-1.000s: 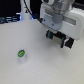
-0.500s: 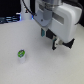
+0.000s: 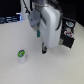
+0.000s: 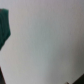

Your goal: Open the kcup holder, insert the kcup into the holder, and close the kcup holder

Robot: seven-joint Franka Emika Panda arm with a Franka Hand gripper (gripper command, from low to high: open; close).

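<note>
The kcup [image 3: 21, 54], a small white pod with a green top, stands upright on the white table [image 3: 50, 70] at the exterior view's left front. My gripper [image 3: 41, 43] hangs below the white arm [image 3: 49, 22], above the table and to the right of the kcup, apart from it. Its dark fingers [image 3: 44, 49] look spread, with nothing between them. The black kcup holder [image 3: 68, 38] stands at the exterior view's right, partly hidden behind the arm, and I cannot tell how its drawers stand. The wrist view shows mostly bare table [image 4: 47, 42].
The arm's white base stands at the back left beside dark items along the far edge. A blurred dark green shape [image 4: 4, 27] sits at the edge of the wrist view; I cannot tell what it is.
The arm has swung toward the exterior view's left, bringing the gripper away from the kcup holder and closer to the kcup. The kcup has not moved.
</note>
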